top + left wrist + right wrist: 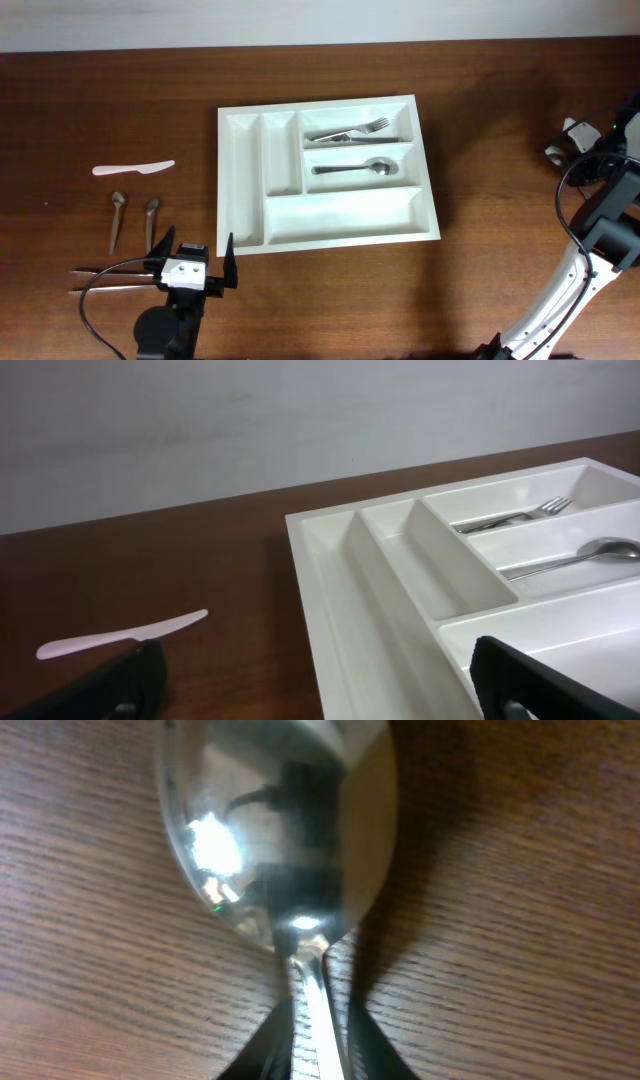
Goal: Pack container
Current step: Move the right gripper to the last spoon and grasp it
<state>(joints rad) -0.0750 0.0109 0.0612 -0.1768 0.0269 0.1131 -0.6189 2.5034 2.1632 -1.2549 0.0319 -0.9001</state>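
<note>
The white five-compartment container (pixel 241 180) lies mid-table; it also shows in the left wrist view (pixel 345 600). A fork (pixel 350 131) lies in its top wide compartment and a spoon (pixel 350 168) in the middle one. The two narrow compartments and the bottom wide one are bare. My left gripper (pixel 197 250) is open and empty, raised over the table just left of the container's front left corner (pixel 320 695). My right gripper (pixel 318 1040) is closing on the handle of a metal spoon (pixel 280 830), close above the wood at the far right edge (pixel 570 145).
On the table left of the container lie a white plastic knife (pixel 133 168), two small metal spoons (pixel 117 220) (pixel 151 218) and two long thin metal utensils (pixel 105 278) beside my left gripper. The knife also shows in the left wrist view (pixel 120 637).
</note>
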